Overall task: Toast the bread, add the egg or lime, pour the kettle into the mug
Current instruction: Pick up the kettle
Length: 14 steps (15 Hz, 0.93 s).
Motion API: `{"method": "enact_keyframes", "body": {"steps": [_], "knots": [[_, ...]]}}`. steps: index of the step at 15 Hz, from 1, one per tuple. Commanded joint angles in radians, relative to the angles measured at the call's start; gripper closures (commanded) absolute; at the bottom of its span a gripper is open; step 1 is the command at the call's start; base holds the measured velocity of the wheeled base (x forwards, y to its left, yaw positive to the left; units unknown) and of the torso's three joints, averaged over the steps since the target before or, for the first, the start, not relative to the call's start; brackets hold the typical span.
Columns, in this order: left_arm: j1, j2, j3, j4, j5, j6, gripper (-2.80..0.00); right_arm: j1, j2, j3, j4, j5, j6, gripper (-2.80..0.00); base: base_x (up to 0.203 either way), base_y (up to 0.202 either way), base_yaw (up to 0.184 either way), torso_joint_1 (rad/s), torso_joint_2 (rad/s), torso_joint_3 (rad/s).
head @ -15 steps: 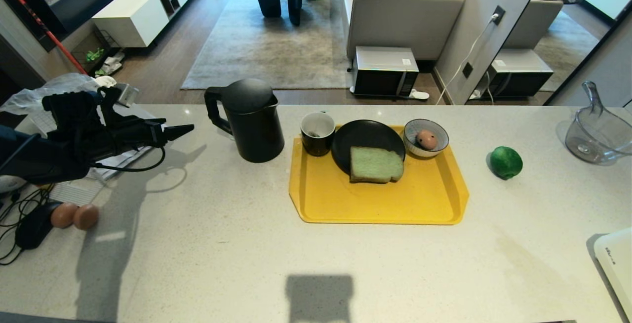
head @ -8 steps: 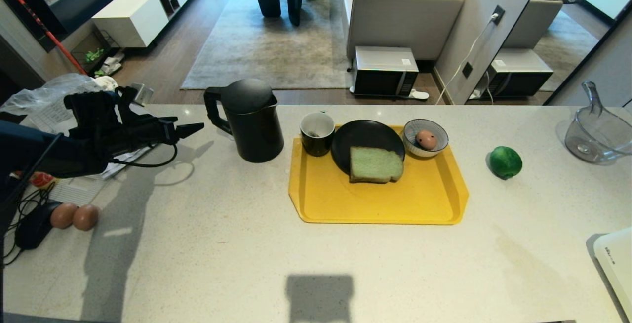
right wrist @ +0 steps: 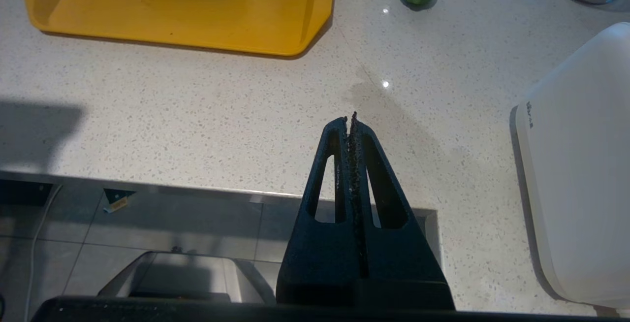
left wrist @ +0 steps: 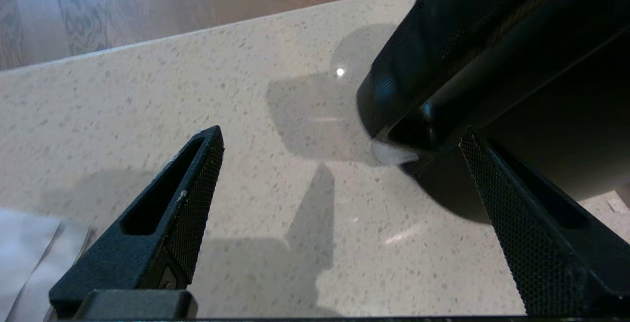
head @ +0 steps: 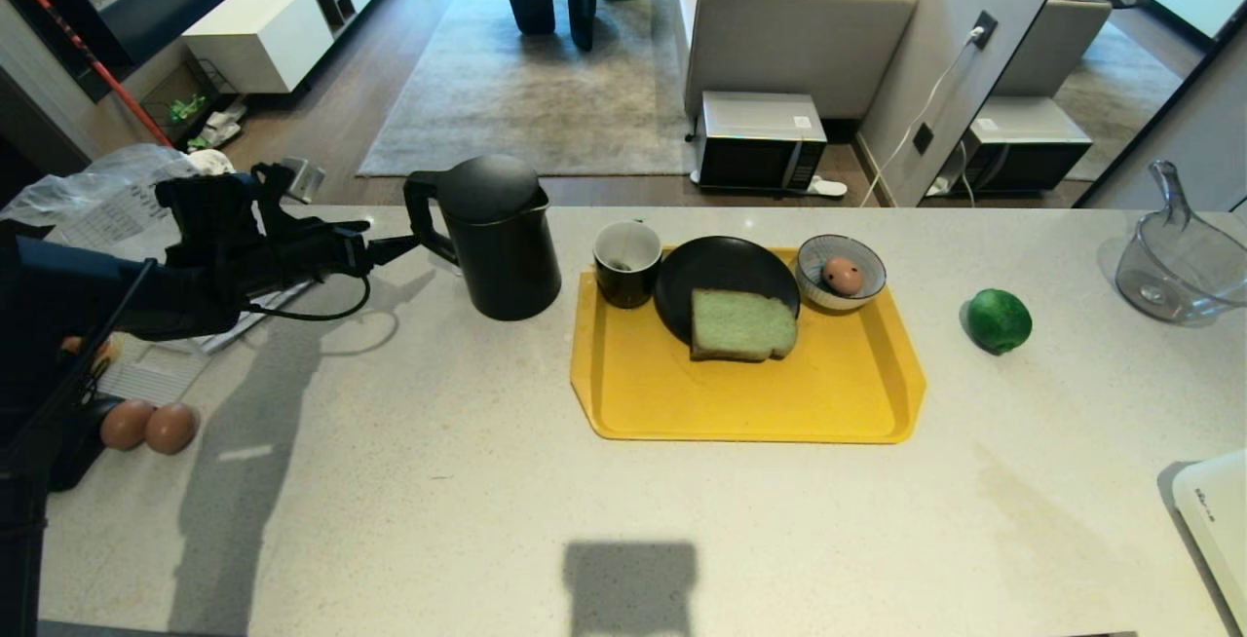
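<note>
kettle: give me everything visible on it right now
The kettle is tall, matte black, with a domed black lid shut on top and a small spout toward the tray. Its loop handle faces the robot's left. It stands upright on the speckled counter, left of the mug and apart from it. The left gripper is open at the handle, one finger beside it; no grip yet.

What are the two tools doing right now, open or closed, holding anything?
Left tool: open, empty, its tips at the kettle handle, not yet closed on it.
Right tool: closed, empty, parked over the near counter edge.
</note>
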Motion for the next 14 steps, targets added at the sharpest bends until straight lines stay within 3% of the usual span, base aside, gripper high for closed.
{"method": "enact_keyframes", "body": {"steps": [1, 14], "knots": [[-0.009, 0.018, -0.039, -0.003, -0.004, 0.002, -2.8, 0.0, 0.001, 0.0, 0.0, 0.0, 0.0, 0.0, 0.0, 0.0, 0.0, 0.0, 0.0, 0.0], [-0.02, 0.048, -0.12, 0.038, 0.004, 0.021, -2.8, 0.0, 0.001, 0.0, 0.0, 0.0, 0.0, 0.0, 0.0, 0.0, 0.0, 0.0, 0.0, 0.0]]}}
